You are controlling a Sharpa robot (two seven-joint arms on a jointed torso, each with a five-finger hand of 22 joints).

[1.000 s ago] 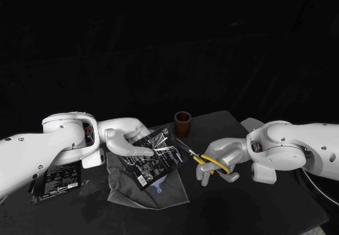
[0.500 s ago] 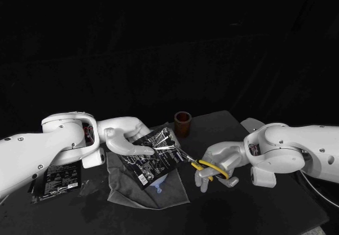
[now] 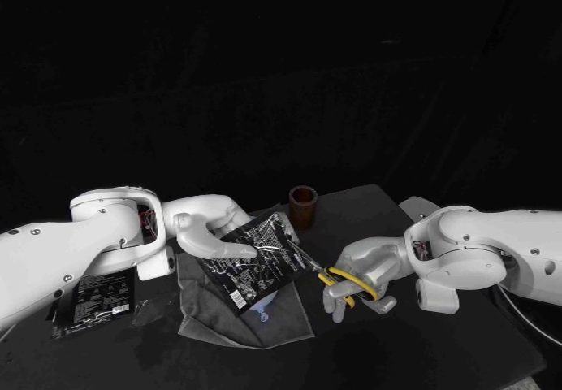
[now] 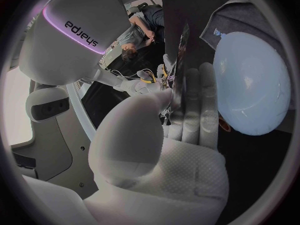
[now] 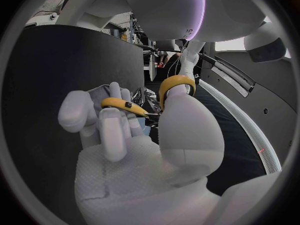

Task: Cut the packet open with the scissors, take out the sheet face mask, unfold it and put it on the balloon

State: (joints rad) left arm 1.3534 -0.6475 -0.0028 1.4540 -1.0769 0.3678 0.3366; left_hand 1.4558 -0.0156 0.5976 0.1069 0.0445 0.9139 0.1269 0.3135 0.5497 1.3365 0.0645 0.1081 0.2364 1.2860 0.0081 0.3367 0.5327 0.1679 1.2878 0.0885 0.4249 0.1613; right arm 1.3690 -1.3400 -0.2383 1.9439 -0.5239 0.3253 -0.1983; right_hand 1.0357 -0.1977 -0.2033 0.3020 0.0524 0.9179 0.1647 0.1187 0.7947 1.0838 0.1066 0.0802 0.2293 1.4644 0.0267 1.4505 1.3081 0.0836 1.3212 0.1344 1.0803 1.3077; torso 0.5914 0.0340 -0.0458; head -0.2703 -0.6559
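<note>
Both busy: left hand (image 3: 203, 232) pinches the packet (image 3: 253, 260), right hand (image 3: 365, 265) grips the scissors (image 3: 335, 276), blades at its right edge. I'd hold it taut and snip shallow.

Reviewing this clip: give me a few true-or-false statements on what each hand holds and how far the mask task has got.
1. The left hand holds the black printed packet. True.
2. No hand holds the yellow-handled scissors. False: the right hand grips them, fingers through the handles.
3. The brown cylindrical cup stands upright beyond the packet. True.
4. The sheet mask covers the pale blue balloon. False: the balloon is bare.
</note>
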